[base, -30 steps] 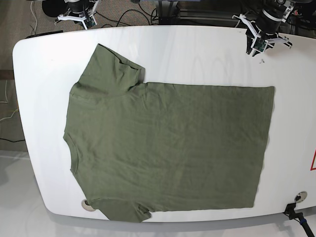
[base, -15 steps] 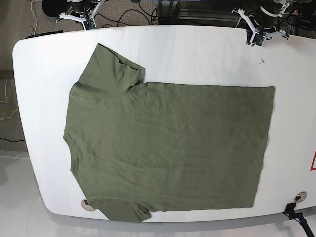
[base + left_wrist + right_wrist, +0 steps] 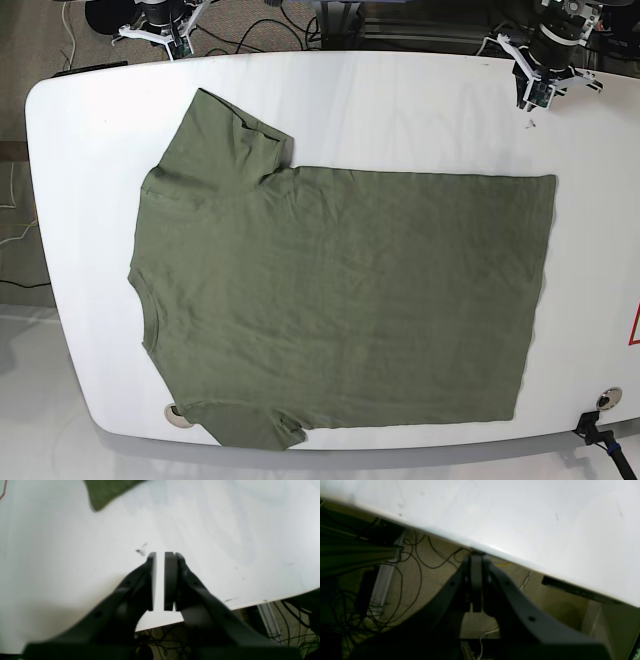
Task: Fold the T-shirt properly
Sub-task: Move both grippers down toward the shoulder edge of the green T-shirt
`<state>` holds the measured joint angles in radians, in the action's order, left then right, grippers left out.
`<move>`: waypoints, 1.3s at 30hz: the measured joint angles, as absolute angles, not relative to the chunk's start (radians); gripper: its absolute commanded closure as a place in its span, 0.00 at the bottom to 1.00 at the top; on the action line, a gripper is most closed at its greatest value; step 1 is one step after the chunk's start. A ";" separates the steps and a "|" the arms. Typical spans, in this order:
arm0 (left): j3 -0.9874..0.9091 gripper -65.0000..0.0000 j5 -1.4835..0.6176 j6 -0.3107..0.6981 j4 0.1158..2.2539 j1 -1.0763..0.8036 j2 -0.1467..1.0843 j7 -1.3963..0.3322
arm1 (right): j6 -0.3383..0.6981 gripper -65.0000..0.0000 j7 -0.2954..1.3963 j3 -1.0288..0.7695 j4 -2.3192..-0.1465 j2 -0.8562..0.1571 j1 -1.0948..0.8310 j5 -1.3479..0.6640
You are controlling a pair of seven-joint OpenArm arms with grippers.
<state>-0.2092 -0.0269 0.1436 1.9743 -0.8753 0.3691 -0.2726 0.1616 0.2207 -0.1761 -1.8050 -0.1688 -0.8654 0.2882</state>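
T-shirt (image 3: 340,300) flat, well apart from both arms' fingers (image 3: 170,580).

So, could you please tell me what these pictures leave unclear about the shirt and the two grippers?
- T-shirt: only one corner enters the left wrist view; the top edge cuts off the rest. The right wrist view shows none of it.
- Lower sleeve, base view: it hangs over the table edge, so its end is hidden.
- Right gripper: dark and blurred.
- Left gripper: tiny in the base view.
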 measured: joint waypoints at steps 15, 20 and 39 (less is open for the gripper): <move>-0.209 0.93 -0.027 0.147 1.974 -0.875 0.369 -0.276 | 0.210 1.00 0.210 -0.182 -1.904 -0.075 -0.985 0.288; -0.209 0.93 -0.027 0.146 1.974 -0.875 0.369 -0.276 | 0.211 1.00 0.213 -0.178 -1.908 -0.068 -1.052 0.291; -0.209 0.93 -0.027 0.146 1.974 -0.875 0.369 -0.276 | 0.208 1.00 0.033 -0.184 -1.938 -0.048 -1.192 -0.014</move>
